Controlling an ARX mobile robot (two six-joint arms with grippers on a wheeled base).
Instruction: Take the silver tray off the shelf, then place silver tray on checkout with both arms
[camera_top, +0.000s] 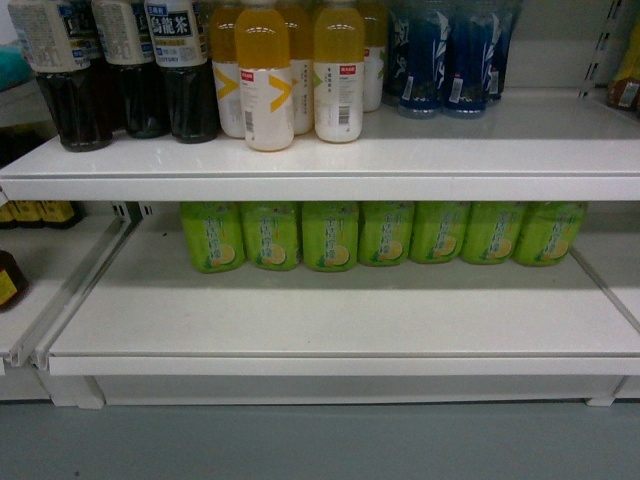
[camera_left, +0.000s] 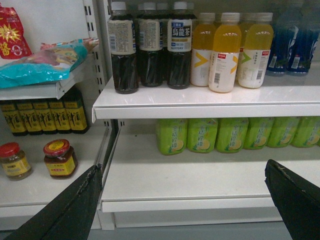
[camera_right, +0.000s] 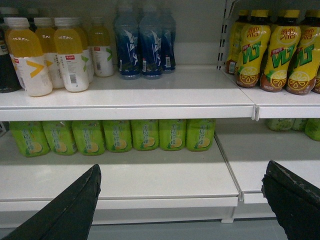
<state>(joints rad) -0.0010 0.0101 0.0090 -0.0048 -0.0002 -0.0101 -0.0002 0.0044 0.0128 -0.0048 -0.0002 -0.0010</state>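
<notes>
- Head view: two white shelf boards only. Upper shelf (camera_top: 400, 150) carries dark tea bottles (camera_top: 120, 70) at left, orange juice bottles (camera_top: 300, 70) in the middle, blue bottles (camera_top: 450, 60) at right. Lower shelf (camera_top: 340, 320) has a row of green bottles (camera_top: 380, 232) along the back, bare board in front. Grey floor (camera_top: 320, 440) below. Neither arm shows here.
- Silver tray: not visible in any of the three views; its location cannot be told.
- Left wrist view: left gripper (camera_left: 185, 200) with jaws spread wide, black fingers (camera_left: 75, 205) at the lower corners, nothing between them. This view shows the neighbouring bay at left: red-lidded jars (camera_left: 60, 159), small dark bottles (camera_left: 45, 116), snack bags (camera_left: 40, 62).
- Right wrist view: right gripper (camera_right: 182, 200) likewise spread, holding nothing, facing the lower shelf edge. This view shows the yellow lemon-tea bottles (camera_right: 275, 55) in the bay to the right.
</notes>
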